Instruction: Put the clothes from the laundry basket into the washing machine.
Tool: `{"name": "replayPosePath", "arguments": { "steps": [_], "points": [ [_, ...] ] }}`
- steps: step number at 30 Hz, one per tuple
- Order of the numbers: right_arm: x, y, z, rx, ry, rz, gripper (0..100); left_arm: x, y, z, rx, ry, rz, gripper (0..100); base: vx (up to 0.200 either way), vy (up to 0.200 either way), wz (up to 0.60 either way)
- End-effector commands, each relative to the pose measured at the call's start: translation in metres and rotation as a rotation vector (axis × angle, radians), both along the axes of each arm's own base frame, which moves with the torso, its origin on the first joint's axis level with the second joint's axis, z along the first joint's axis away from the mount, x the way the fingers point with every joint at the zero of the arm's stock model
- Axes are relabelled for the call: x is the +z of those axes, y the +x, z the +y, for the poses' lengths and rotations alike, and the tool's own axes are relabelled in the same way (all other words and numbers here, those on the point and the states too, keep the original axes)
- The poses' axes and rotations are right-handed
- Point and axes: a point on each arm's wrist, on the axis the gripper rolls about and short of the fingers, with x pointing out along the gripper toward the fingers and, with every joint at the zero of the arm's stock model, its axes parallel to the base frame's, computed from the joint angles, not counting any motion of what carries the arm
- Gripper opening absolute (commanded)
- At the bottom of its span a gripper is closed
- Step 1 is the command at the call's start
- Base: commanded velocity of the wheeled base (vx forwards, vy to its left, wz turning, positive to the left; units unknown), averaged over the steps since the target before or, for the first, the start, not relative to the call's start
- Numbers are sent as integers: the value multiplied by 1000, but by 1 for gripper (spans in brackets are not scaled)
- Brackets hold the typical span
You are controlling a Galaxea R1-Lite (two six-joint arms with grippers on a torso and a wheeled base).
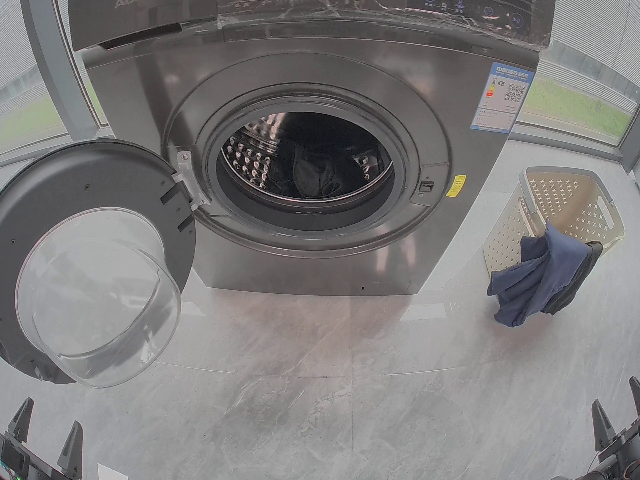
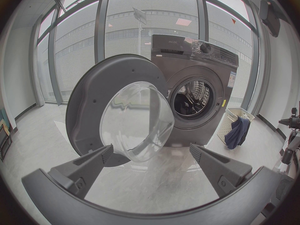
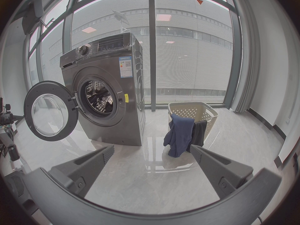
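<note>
We see soft, even daylight from the tall glass windows [image 3: 193,47] behind the grey metal front-loading washing machine [image 1: 313,61], mirrored in pale patches on the glossy grey marble floor [image 1: 320,381]. Our wrist views bend strongly and darken at their rims.

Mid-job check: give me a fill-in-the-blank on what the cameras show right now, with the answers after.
1. The round door of the grey front-loading washing machine stands ___.
2. A navy blue cloth hangs over the ___ of the cream perforated plastic laundry basket.
3. The left end effector and right end effector are open and hold ___.
Missing words: open; rim; nothing.
</note>
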Motion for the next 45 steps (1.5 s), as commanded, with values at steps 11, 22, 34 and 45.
{"name": "replayPosePath", "arguments": {
  "steps": [11,22,34,45],
  "points": [
    [-5,1,0,0,0,13,100,-4,1,0,-6,17,8,100,0,-91,0],
    [-5,1,0,0,0,13,100,-4,1,0,-4,9,7,100,0,-200,0],
    [-5,1,0,0,0,13,100,-4,1,0,0,14,8,100,0,-200,0],
    [-5,1,0,0,0,13,100,-4,1,0,-4,11,8,100,0,-109,0]
  ]
}}
